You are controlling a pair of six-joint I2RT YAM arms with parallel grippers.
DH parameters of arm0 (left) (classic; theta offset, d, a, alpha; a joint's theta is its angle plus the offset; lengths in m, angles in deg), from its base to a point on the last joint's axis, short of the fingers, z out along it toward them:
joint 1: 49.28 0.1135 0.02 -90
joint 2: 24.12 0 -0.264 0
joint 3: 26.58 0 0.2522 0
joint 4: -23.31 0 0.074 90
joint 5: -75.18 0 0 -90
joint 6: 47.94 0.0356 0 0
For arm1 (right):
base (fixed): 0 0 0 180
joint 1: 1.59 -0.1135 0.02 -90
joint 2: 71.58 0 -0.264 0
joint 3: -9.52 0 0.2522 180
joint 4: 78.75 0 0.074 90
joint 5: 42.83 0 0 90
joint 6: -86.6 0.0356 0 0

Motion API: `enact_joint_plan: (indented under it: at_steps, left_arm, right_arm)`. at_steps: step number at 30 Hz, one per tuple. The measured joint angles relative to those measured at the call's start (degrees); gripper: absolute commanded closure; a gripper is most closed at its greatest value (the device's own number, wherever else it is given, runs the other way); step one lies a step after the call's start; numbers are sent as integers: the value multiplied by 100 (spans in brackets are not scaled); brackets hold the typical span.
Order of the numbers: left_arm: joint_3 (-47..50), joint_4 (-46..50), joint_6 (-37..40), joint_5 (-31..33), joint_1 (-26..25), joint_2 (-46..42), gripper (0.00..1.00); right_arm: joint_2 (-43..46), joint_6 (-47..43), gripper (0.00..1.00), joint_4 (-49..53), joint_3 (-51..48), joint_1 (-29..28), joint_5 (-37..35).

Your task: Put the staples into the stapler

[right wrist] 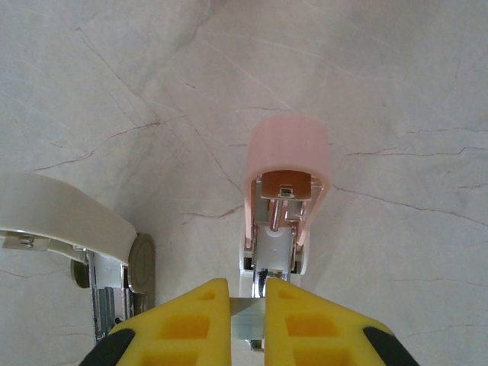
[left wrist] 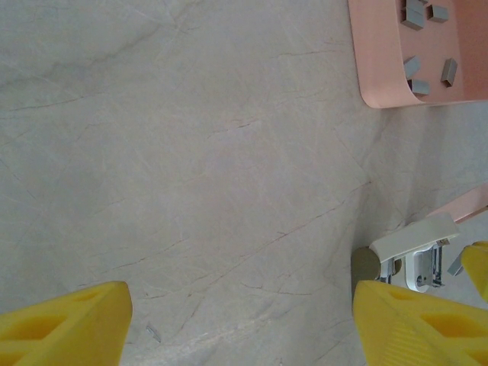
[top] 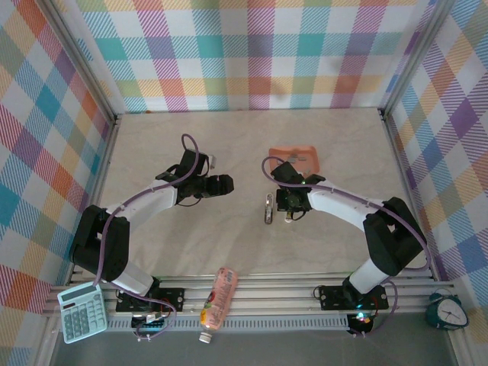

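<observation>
right tool (right wrist: 248, 293) clenched on staple strip (right wrist: 245, 308), over open pink stapler (right wrist: 288, 164) | left tool (left wrist: 242, 324) released, spread | other staples (left wrist: 418, 67) in tray (left wrist: 375, 72)

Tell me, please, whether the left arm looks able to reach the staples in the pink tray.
Probably yes: the open left end effector faces bare table up to the tray, where the staples lie uncovered.

Nothing can be read with certainty. The calculator (top: 81, 313) keys at 7 o'clock, the bottle (top: 218, 298) label at 6 o'clock and the clock (top: 447, 309) face at 4 o'clock are all too small.
</observation>
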Motion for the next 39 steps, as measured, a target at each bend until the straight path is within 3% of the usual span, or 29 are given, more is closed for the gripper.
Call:
enact_joint_plan:
  at_steps: [39]
  left_arm:
    - [0,0,2,0,0,-2,24]
  right_arm:
    - [-337,-2,87,201,31,9,46]
